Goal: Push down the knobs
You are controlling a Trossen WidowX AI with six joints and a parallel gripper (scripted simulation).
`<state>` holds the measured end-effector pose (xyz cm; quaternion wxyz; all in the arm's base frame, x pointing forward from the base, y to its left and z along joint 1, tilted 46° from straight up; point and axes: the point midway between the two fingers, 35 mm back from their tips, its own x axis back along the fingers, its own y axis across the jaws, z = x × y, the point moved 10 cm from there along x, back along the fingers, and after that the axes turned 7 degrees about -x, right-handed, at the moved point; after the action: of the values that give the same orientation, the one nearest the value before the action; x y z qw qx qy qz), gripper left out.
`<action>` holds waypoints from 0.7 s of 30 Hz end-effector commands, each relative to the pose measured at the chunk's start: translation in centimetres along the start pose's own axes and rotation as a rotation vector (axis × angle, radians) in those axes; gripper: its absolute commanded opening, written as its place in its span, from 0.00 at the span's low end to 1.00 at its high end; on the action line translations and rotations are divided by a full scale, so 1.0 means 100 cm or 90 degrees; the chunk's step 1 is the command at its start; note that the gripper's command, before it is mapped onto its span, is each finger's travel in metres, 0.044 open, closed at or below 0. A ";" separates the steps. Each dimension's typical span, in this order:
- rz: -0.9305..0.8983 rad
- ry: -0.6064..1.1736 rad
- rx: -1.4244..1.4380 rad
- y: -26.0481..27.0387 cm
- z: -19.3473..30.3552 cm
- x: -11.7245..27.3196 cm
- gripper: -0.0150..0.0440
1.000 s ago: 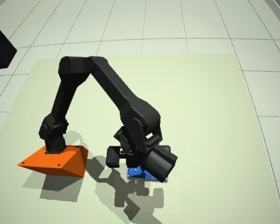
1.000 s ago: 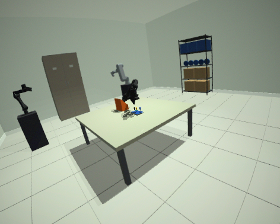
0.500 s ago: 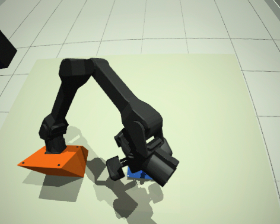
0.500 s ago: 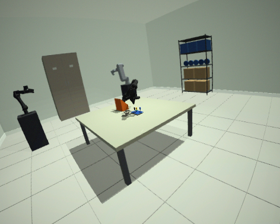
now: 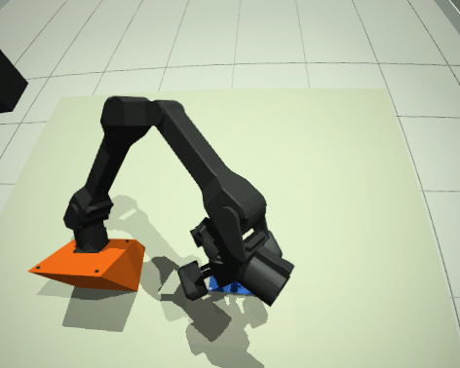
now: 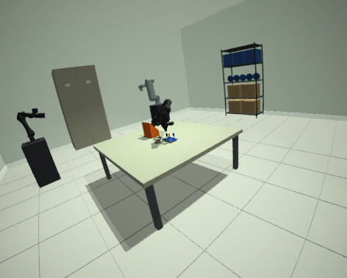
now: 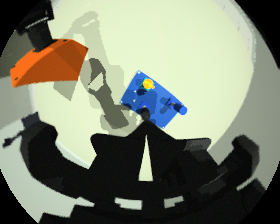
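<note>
The blue circuit board (image 5: 213,285) (image 6: 170,140) (image 7: 163,94) is on the table, partly hidden by the arm in the top view. A yellow knob (image 7: 148,84) stands at its far side in the wrist view. A blue knob (image 7: 181,109) (image 6: 173,134) stands at its right side. A black round knob (image 7: 145,114) is at the near side, directly in front of the fingertips. My gripper (image 7: 145,123) (image 6: 166,130) is shut and empty, pointing down just above the black knob; whether it touches is not clear. How far each knob sits down is too small to tell.
The orange wedge-shaped base (image 5: 87,265) (image 6: 150,130) (image 7: 53,65) carries the arm, to the left of the board in the top view. The pale table (image 5: 355,204) (image 6: 205,136) lies under both. Other robots on stands, a cabinet and a shelf stand away from the table.
</note>
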<state>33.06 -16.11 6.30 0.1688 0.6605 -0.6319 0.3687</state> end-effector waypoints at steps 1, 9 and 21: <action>0.000 -0.004 -0.004 0.000 -0.001 -0.008 0.25; 0.000 -0.004 -0.004 0.000 -0.001 -0.017 0.25; 0.000 -0.004 -0.004 0.000 -0.001 -0.017 0.25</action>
<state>33.10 -14.91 5.22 0.1685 0.6624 -0.6312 0.3667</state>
